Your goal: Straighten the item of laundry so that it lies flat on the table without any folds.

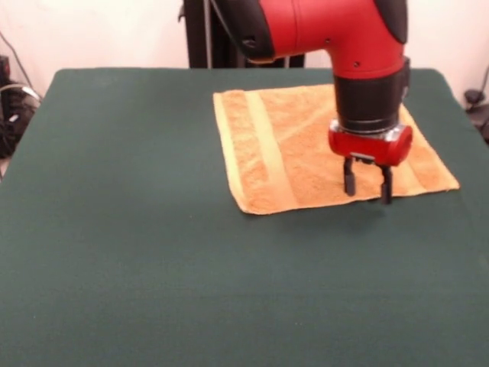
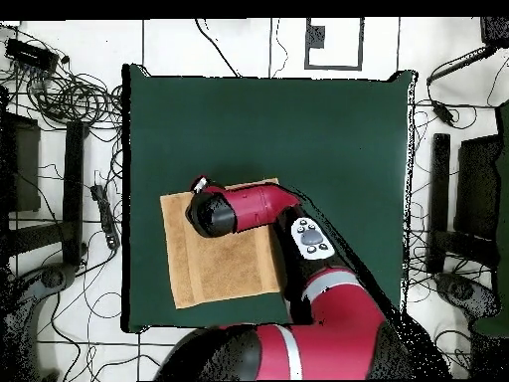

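The item of laundry (image 1: 294, 157), a yellow-orange towel with a paler band near its left end, lies spread on the green table (image 1: 153, 245) at the far right. Its outline looks roughly rectangular and I see no folds; the arm hides part of its right side. My gripper (image 1: 367, 195) hangs over the towel's near right edge, open, with nothing between its fingers (image 1: 349, 182). From overhead, the towel (image 2: 224, 269) sits at the table's (image 2: 298, 129) lower left, and the arm's wrist covers its upper edge, with the gripper (image 2: 200, 185) just past it.
The towel's far corner reaches close to the table's far right edge in the front view. Cables (image 2: 60, 95) and dark stands (image 2: 467, 189) lie on the floor round the table. The arm's elbow (image 2: 311, 239) reaches over the table beside the towel.
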`<action>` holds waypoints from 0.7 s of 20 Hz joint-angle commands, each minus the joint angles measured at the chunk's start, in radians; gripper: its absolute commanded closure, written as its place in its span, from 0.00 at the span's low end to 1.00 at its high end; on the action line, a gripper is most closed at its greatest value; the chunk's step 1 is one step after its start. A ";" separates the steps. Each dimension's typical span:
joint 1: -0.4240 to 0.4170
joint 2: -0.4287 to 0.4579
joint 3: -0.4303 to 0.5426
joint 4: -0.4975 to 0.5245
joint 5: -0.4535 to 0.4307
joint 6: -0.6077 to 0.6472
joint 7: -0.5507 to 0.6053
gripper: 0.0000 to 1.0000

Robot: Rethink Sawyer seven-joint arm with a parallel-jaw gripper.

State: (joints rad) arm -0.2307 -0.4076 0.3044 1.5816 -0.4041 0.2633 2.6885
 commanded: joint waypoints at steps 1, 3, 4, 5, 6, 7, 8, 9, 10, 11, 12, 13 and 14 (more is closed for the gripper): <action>0.093 0.073 0.065 0.075 0.084 -0.031 0.115 0.00; 0.101 0.047 0.058 0.090 0.103 -0.015 0.127 0.00; 0.104 0.036 0.056 0.097 0.113 -0.006 0.129 0.00; 0.107 0.024 0.054 0.103 0.122 0.003 0.132 0.00; 0.110 0.015 0.052 0.109 0.131 0.008 0.135 0.00; 0.115 0.005 0.047 0.111 0.140 0.016 0.135 0.00; 0.118 -0.002 0.044 0.115 0.149 0.020 0.135 0.00; 0.120 -0.009 0.041 0.117 0.156 0.026 0.133 0.00; 0.122 -0.015 0.040 0.121 0.166 0.030 0.131 0.00; 0.123 -0.017 0.037 0.121 0.174 0.036 0.129 0.00; 0.127 -0.021 0.034 0.121 0.181 0.039 0.127 0.00; 0.131 -0.027 0.032 0.122 0.188 0.041 0.127 0.00; 0.136 -0.025 0.029 0.117 0.192 0.035 0.126 0.00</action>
State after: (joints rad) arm -0.1420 -0.4185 0.3049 1.6155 -0.2844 0.2590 2.6885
